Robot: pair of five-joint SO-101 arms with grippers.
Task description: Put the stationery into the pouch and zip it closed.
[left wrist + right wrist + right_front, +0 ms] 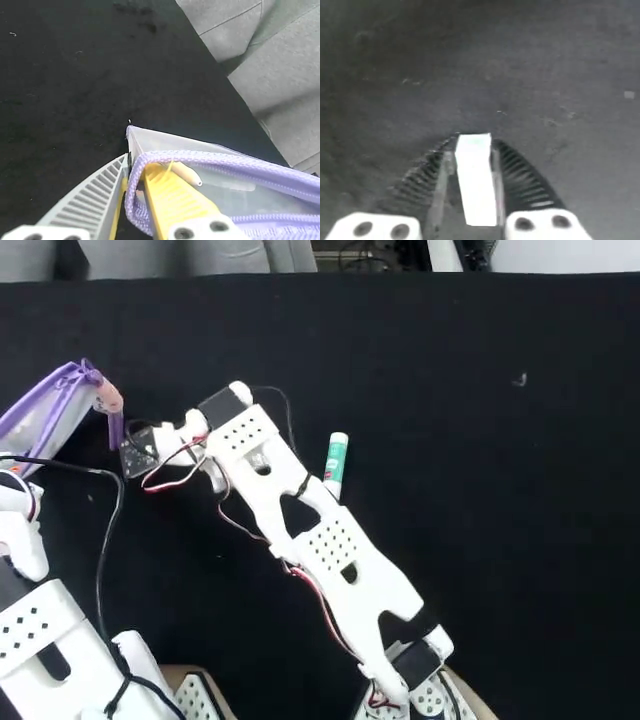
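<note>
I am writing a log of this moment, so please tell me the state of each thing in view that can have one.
pouch: unzipped, mouth open
pen: inside the pouch
white block: being gripped, not yet in the pouch
glue stick: lying free on the table
left jaws: shut on the pouch edge
right jaws: closing on the white block

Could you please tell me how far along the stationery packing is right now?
One pen-like item already lies inside the pouch, which the left gripper grips at its open edge. The right gripper is closing on a white block. The glue stick lies on the table, and the pouch is not yet zipped.
</note>
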